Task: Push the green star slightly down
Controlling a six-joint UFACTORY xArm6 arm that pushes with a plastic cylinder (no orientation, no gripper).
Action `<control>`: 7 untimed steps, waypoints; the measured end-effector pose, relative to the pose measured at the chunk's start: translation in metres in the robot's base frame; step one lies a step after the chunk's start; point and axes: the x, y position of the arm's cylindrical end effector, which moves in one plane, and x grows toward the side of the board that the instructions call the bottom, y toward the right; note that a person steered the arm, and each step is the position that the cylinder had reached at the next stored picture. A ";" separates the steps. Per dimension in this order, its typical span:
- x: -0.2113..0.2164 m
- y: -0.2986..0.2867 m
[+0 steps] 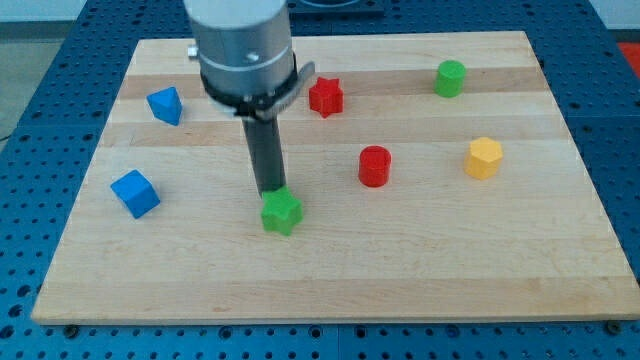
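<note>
Where the green star (282, 212) is concerned, it is seen lying flat on the wooden board (400, 280), a little to the view's left of centre and in the lower half. My tip (271, 193) is set against the star's upper edge, touching it or very nearly so, on the side away from the view's bottom; nothing is gripped, since the rod has no jaws and can only press. Contact from above is thus judged to be established, and the push toward the view's bottom is taken to be at its start or partly made; how much travel has been achieved cannot be told from one moment. A short slide downward is judged to be what is left. Below the star only bare wood is shown, so the path is judged unobstructed. Nearest among the other pieces are a red cylinder (374, 166) toward the view's right and a blue cube (135, 193) toward the view's left, both well apart from the star. Farther off are found a second blue block (165, 105) at upper left, a red star (325, 97) above, a green cylinder (450, 78) at upper right, and a yellow hexagonal block (484, 158) at the right.
</note>
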 end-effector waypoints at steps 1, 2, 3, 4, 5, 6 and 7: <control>0.001 0.000; -0.033 -0.018; -0.016 -0.055; 0.022 -0.058; 0.036 -0.033; 0.035 -0.024; 0.001 -0.024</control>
